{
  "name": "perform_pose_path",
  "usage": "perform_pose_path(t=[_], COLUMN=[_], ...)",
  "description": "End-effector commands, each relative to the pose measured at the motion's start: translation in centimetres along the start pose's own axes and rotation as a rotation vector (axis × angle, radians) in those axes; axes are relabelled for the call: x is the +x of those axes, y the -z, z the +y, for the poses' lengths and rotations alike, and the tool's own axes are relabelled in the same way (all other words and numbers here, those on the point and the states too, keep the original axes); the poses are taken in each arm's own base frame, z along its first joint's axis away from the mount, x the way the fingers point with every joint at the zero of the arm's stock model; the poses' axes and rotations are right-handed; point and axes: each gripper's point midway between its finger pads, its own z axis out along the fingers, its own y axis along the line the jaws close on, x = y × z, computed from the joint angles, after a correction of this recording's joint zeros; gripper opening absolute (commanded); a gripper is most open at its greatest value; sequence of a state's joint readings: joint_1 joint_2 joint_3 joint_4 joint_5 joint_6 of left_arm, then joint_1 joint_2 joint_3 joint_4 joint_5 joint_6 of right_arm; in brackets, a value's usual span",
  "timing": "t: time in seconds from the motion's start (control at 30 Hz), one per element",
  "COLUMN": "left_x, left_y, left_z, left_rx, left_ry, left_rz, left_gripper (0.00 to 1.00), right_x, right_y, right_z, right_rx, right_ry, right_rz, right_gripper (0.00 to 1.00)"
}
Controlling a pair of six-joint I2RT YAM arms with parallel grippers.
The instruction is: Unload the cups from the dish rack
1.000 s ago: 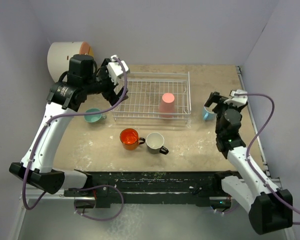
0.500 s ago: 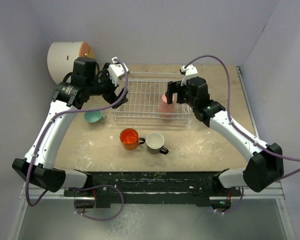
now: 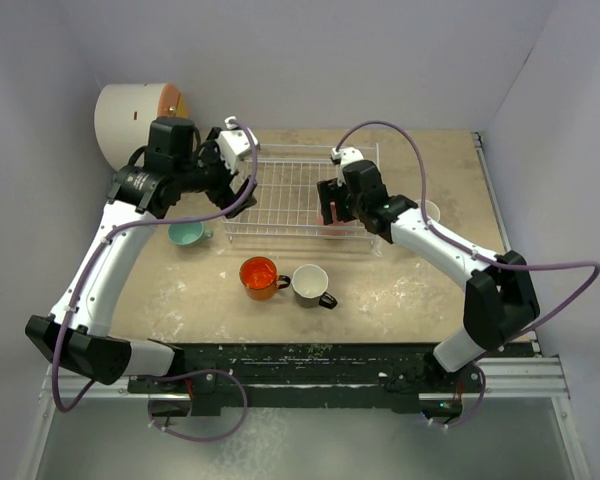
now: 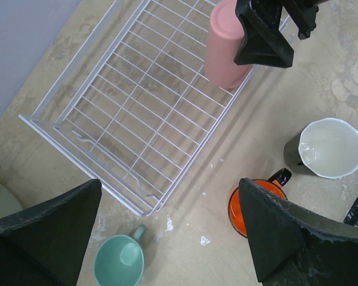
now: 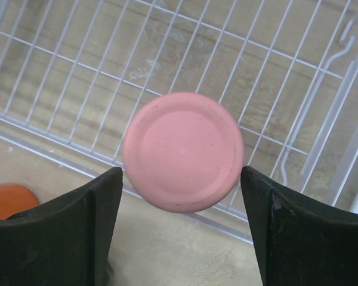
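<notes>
The white wire dish rack (image 3: 280, 190) holds only the pink tumbler (image 5: 183, 152), upside down at its front right corner. My right gripper (image 5: 180, 179) is open above it, one finger on each side, not touching; in the top view my right gripper (image 3: 332, 205) covers most of the tumbler. My left gripper (image 3: 238, 188) is open and empty over the rack's left end. On the table stand the teal-green mug (image 3: 185, 233), orange mug (image 3: 259, 276), black mug (image 3: 311, 284) and, partly behind the right arm, the light blue mug (image 3: 427, 210).
A white drum with an orange-yellow face (image 3: 135, 115) stands at the back left corner. The left wrist view shows the rack (image 4: 137, 101), tumbler (image 4: 224, 47), black mug (image 4: 325, 149), orange mug (image 4: 238, 205) and teal-green mug (image 4: 119, 261). Walls close the table's sides.
My right arm swung left from beside the light blue mug to above the pink tumbler in the rack. My left arm barely moved.
</notes>
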State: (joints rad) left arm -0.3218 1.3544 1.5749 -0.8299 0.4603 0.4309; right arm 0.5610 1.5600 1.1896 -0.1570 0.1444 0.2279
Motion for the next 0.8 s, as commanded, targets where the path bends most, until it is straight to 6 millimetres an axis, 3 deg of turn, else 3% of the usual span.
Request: perform_pose_path(t=[0.0, 0.17, 0.3, 0.37, 0.5, 0.63, 0.77], left_x=[-1.3, 0.3, 2.6, 2.7, 1.9, 1.1, 1.1], left_y=[0.8, 0.6, 0.0, 0.0, -0.1, -0.5, -0.2], left_z=[0.4, 0.3, 0.1, 0.1, 0.2, 0.9, 0.9], left_rx=[-0.024, -0.039, -0.049, -0.057, -0.077, -0.088, -0.08], left_ry=[-0.048, -0.167, -0.273, -0.321, -0.419, -0.415, -0.396], left_rz=[-0.055, -0.051, -0.038, -0.058, -0.124, -0.135, -0.108], left_gripper=[0.99, 0.99, 0.99, 0.99, 0.99, 0.99, 0.99], right_x=[-2.7, -4.3, -5.6, -6.0, -8.5, -9.5, -9.9], right_y=[0.5, 0.5, 0.9, 1.7, 3.8, 4.6, 4.2], right_z=[-0.8, 0.1, 0.9, 2.1, 3.1, 3.1, 2.8], right_rx=[0.056, 0.018, -0.017, -0.08, -0.138, -0.138, -0.115], right_ry=[0.013, 0.022, -0.005, -0.041, -0.073, -0.069, -0.057], right_rz=[-0.072, -0.107, -0.125, -0.117, -0.18, -0.197, -0.202], right_gripper=[0.78, 0.56, 0.14, 0.03, 0.02, 0.04, 0.24])
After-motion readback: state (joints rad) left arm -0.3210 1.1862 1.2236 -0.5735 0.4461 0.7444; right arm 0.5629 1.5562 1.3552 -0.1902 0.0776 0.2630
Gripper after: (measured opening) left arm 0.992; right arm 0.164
